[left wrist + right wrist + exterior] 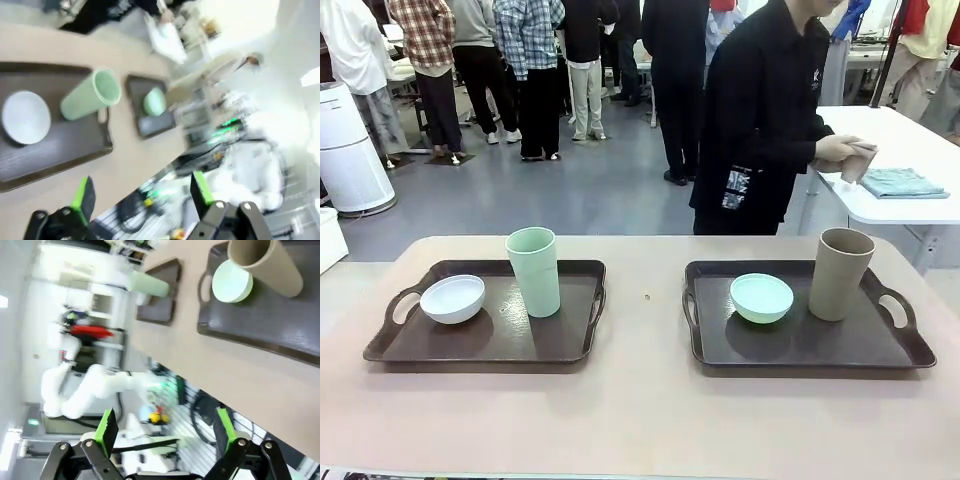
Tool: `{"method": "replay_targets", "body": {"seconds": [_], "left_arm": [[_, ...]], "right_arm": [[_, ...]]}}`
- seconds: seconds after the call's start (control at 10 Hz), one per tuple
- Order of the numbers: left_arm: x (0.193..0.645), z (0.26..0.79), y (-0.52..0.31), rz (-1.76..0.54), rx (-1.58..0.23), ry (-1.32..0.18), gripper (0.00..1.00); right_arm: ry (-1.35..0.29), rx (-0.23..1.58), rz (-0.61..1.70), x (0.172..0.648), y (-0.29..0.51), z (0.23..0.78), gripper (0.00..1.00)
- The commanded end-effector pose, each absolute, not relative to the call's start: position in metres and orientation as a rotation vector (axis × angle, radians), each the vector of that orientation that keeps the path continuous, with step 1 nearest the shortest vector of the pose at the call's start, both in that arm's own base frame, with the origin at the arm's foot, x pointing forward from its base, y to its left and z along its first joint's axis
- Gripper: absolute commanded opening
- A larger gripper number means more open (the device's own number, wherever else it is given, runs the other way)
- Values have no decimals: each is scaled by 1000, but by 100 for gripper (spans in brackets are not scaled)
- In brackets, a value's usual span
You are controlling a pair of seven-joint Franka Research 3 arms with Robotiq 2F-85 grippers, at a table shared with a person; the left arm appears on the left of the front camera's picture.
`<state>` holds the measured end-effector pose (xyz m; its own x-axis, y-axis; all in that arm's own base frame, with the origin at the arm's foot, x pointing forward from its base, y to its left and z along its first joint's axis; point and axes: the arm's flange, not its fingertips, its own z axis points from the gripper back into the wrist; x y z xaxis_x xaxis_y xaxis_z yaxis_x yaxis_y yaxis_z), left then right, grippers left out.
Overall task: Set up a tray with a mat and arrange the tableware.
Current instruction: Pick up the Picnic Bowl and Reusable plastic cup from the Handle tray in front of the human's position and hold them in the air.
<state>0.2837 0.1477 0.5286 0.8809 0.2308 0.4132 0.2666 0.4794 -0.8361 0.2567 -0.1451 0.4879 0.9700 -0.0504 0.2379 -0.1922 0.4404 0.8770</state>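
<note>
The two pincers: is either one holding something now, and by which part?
Nothing is held. The left pincer and the right pincer both stand open, with nothing between their fingers.

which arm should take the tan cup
Right, probably: the tan cup stands on the right tray, that arm's side, and the right tool is open and empty.

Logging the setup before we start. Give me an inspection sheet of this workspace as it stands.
Surface: beige table carrying a dark left tray and right tray.
Job's things: white bowl and pale green cup on left tray; mint bowl and tan cup on right tray; cups upright.
Clutter: small speck between the trays.
Grippers: left gripper open; right gripper open; both hold nothing.
Cables: black cables beyond the table, near the floor.
Surroundings: person at a white side table with a folded cloth.
</note>
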Motion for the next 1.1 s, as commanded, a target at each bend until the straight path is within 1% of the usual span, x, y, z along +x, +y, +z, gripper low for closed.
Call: {"method": "replay_targets", "body": {"seconds": [0.0, 0.1, 1.0], "left_arm": [[304, 497, 181, 314, -1737, -437, 100], [284, 529, 148, -23, -1084, -518, 100], [284, 529, 148, -23, -1084, -518, 100]], "right_arm": [[-130, 1821, -261, 287, -211, 445, 100], [-243, 1114, 89, 257, -145, 488, 100], [-243, 1114, 89, 257, -145, 488, 100]]}}
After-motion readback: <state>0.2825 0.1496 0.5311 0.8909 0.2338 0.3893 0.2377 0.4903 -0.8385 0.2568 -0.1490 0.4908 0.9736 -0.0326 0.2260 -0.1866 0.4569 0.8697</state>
